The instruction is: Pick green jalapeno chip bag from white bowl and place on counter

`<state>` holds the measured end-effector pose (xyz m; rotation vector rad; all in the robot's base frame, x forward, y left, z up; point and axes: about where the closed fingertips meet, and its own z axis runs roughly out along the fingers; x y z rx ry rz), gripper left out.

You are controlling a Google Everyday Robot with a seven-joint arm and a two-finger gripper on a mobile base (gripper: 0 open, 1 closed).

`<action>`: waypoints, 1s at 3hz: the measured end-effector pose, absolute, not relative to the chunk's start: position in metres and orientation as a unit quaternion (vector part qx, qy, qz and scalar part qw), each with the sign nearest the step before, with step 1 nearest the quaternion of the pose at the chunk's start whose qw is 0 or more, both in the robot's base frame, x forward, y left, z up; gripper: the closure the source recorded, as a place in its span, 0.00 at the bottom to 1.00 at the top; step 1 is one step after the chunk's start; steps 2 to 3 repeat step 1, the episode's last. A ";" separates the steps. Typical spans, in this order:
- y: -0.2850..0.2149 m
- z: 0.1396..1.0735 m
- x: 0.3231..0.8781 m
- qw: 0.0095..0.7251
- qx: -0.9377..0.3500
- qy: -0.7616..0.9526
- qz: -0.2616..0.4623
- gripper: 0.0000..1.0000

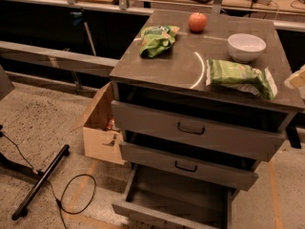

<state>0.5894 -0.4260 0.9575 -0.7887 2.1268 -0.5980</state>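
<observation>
The green jalapeno chip bag [238,76] lies flat on the counter [167,68], at its front right, just right of the pale arc mark. The white bowl [246,46] stands empty behind the bag, upright. My gripper [297,79] shows only as a pale tip at the right edge of the view, to the right of the bag and apart from it. It holds nothing that I can see.
A bunched brighter-green bag [156,39] and a red apple [197,22] lie at the back of the counter. The cabinet's bottom drawer [171,199] is pulled open. A cardboard box [102,128] and a cable [71,194] are on the floor at left.
</observation>
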 end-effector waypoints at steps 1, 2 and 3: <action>-0.431 0.958 0.588 0.385 -0.302 0.839 -0.239 0.00; -0.431 0.958 0.588 0.385 -0.302 0.839 -0.239 0.00; -0.431 0.958 0.588 0.385 -0.302 0.839 -0.239 0.00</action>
